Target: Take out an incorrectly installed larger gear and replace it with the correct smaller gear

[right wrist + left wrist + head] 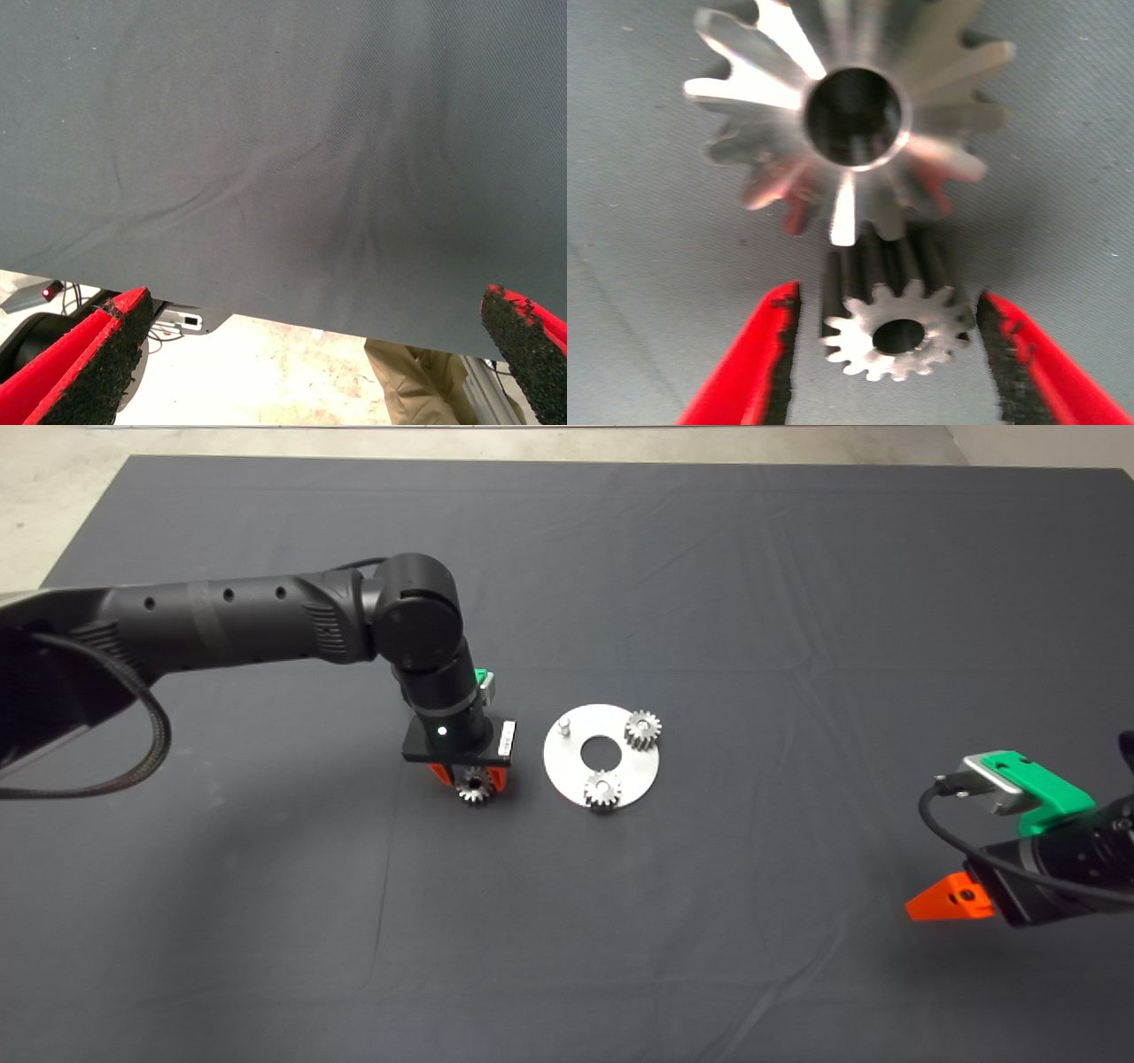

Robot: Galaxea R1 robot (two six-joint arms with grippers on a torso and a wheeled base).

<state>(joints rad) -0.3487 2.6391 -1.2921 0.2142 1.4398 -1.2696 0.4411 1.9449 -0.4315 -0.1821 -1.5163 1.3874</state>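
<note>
The smaller gear [897, 341], shiny with a round hole, lies on the mat between the red fingers [749, 363] of my left gripper [888, 292]. The gripper is open, with a gap on each side of the gear. In the head view that gear [475, 786] shows just left of the round steel plate [576, 775], under my left gripper [468, 778]. The larger gear [855, 124] lies close beyond the small one. The left arm hides it in the head view. My right gripper [948, 899] is parked open at the lower right.
On the plate sit two small gears [643, 729] [602, 788], a bare peg [564, 727] and a centre hole. In the right wrist view the open fingers [89, 363] frame the mat's edge, floor and a person's leg [416, 381].
</note>
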